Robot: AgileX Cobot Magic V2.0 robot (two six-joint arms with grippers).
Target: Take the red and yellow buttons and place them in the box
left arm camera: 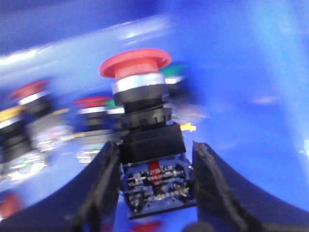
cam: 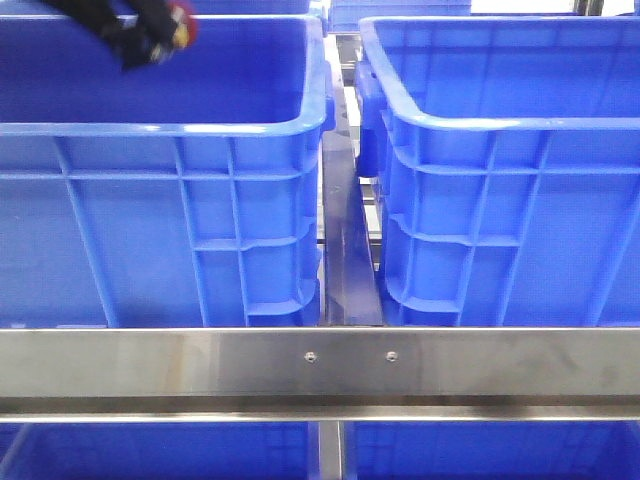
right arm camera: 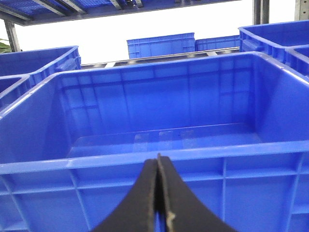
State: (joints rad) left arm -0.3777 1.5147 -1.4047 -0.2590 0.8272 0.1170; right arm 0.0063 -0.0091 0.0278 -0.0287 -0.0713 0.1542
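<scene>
Left gripper (left arm camera: 154,188) pinches a red button (left arm camera: 145,135) above blurred buttons (left arm camera: 34,125); the front view shows it at upper left. Right gripper (right arm camera: 159,193), pressed together, faces an empty blue box (right arm camera: 159,159).

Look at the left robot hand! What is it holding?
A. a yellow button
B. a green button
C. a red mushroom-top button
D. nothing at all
C: in the left wrist view the left end effector has its fingers on either side of the black body of a red mushroom-top button, with other blurred buttons behind it in the blue bin.
</scene>
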